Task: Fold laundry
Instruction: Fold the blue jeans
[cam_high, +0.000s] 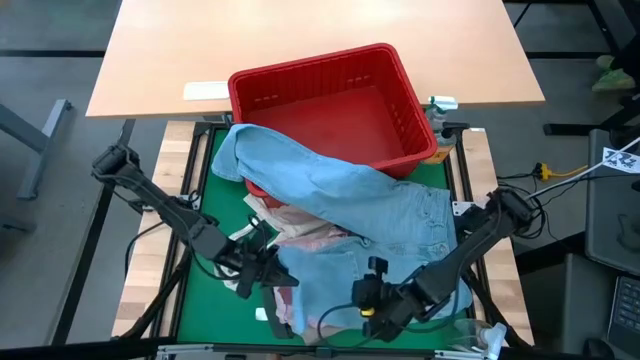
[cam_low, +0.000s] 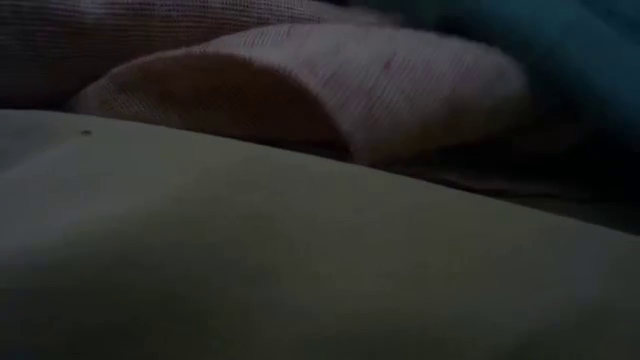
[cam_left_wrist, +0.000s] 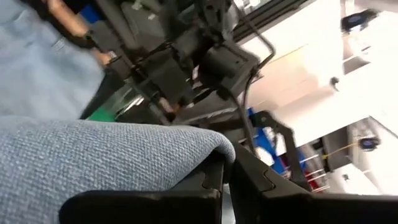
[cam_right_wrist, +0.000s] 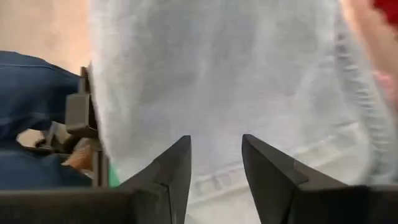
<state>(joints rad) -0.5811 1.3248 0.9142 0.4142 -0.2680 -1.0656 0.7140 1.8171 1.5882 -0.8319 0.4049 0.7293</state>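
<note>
Both grippers work at the near edge of the light blue denim jeans (cam_high: 350, 200), which sprawl from the red plastic basket (cam_high: 330, 100) across the green mat (cam_high: 215, 180) over a mottled pink top (cam_high: 305, 232). Left gripper (cam_high: 262, 272) is clamped tight on a fold of denim, seen draped over its fingers (cam_left_wrist: 205, 186) in its wrist view. Right gripper (cam_high: 372, 312) moves partly parted above the cloth; it holds nothing. Judged from this, a good fold wants both pinches matched, the edge lifted evenly and kept taut, and the jeans pulled clear of the basket.
</note>
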